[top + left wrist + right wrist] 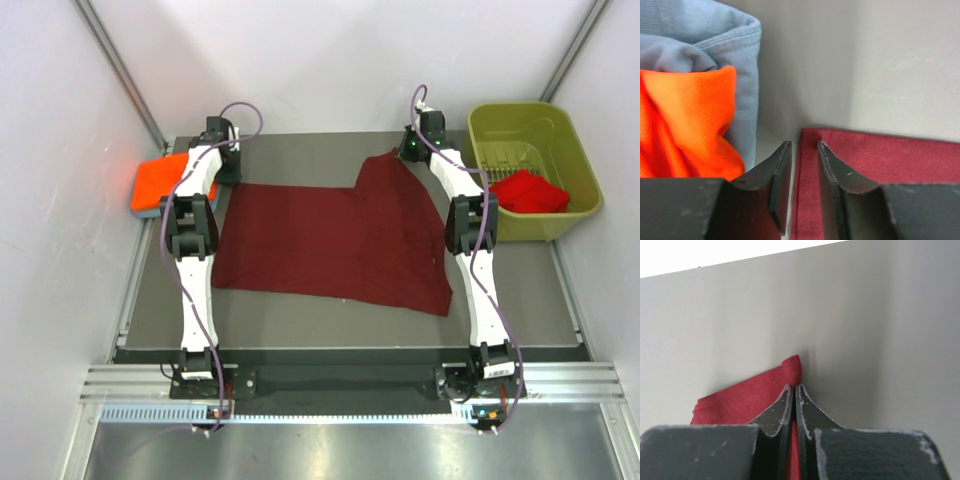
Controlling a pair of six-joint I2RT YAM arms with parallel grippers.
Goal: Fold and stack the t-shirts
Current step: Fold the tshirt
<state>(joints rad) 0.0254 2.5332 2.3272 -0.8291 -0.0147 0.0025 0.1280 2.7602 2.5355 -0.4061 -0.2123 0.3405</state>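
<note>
At far edge, right hand (pixel 794 387) pinching maroon shirt (pixel 330 245) (corner) — left hand (pixel 804 146) narrow.

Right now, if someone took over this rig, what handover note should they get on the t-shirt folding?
Left gripper: jaws slightly apart at the maroon t-shirt's far left corner, no clear grip.
Right gripper: shut on its far right corner.
Done: orange t-shirt stacked on grey-blue t-shirt, far left of the table.
Left: fold the maroon one; red t-shirt lies crumpled in the bin.
</note>
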